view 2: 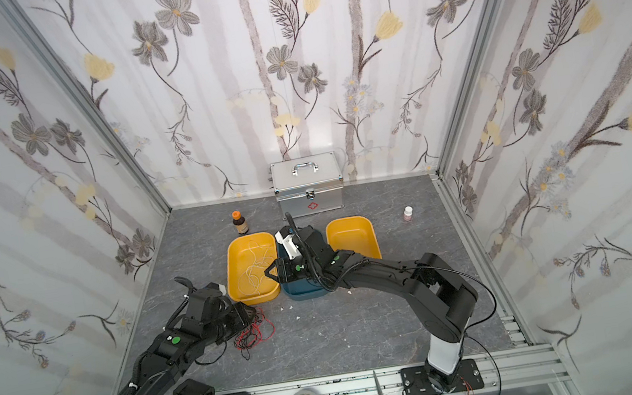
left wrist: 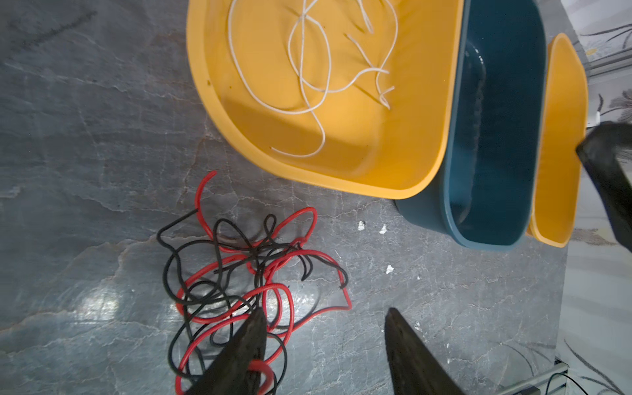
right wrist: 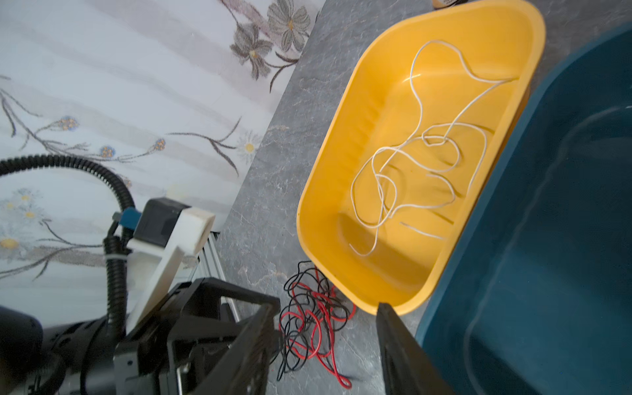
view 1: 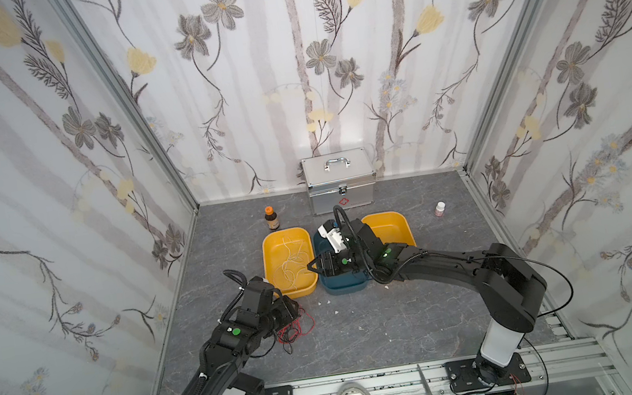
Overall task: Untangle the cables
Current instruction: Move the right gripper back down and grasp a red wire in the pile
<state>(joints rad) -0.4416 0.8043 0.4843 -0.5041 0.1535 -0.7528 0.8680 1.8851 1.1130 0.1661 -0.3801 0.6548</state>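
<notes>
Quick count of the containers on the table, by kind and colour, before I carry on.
Yellow tubs: 2
Blue tub: 1
Bottles: 2
Metal case: 1
Total: 6

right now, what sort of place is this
Probably a staged robot test booth: floral wall panels in an aluminium frame, left arm and right arm bolted to a front rail.

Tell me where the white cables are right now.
In both top views the white cables lie loose inside the left yellow tray, beside the blue tray and just beyond the red-and-black tangle on the table.
</notes>
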